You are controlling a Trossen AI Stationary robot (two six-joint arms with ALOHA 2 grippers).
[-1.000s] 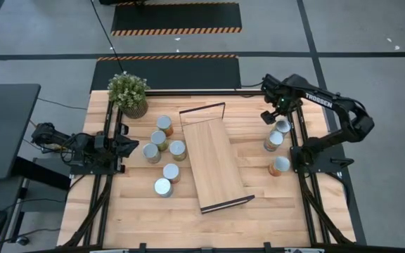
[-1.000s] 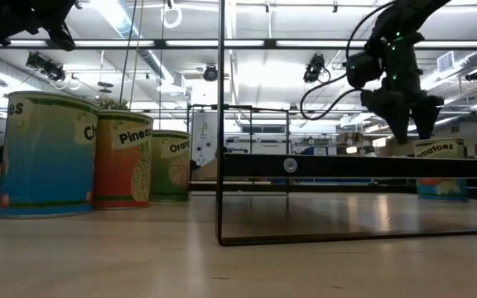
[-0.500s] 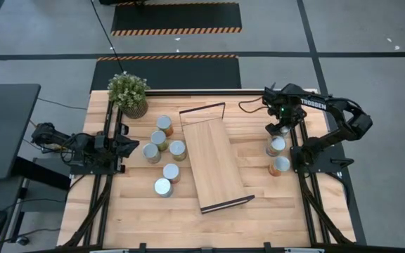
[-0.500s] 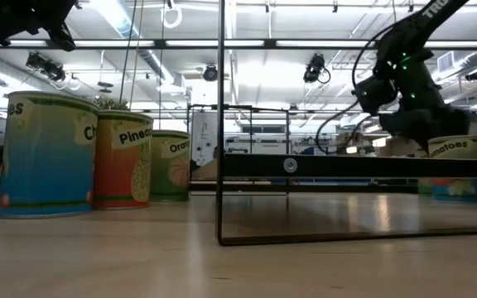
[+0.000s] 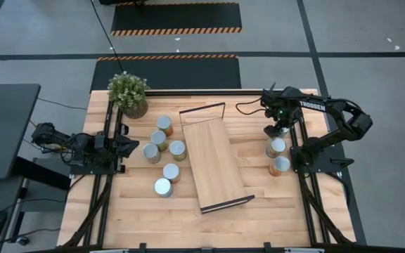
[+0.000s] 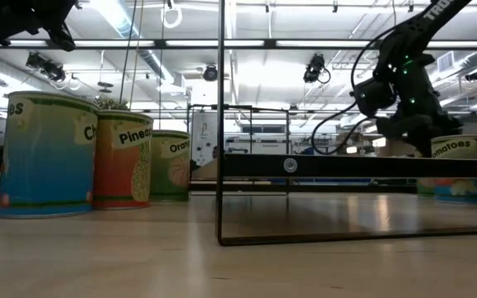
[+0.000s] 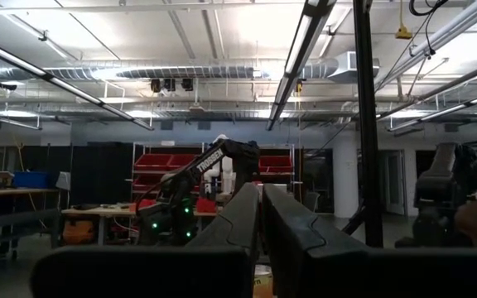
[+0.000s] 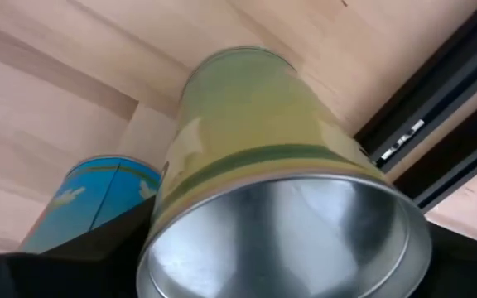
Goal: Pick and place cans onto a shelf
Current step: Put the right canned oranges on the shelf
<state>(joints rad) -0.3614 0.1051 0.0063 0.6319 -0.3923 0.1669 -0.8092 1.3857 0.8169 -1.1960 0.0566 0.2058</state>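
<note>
The right gripper [image 5: 280,127] has come down over the last second onto the rearmost of three cans at the table's right edge. The right wrist view shows this yellow-green can [image 8: 263,174] filling the frame, fingers apart on either side, not yet clamped. The target is therefore reached; grasping is the pending step. The shelf [image 5: 214,163] is lying mid-table, bare. Six more cans [image 5: 165,156] are standing left of it. The left gripper [image 5: 129,146] is waiting at the left edge, fingers together.

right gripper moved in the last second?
Yes. The right gripper has come down over the far can of the right row, lower against the shelf in the low view.
</note>
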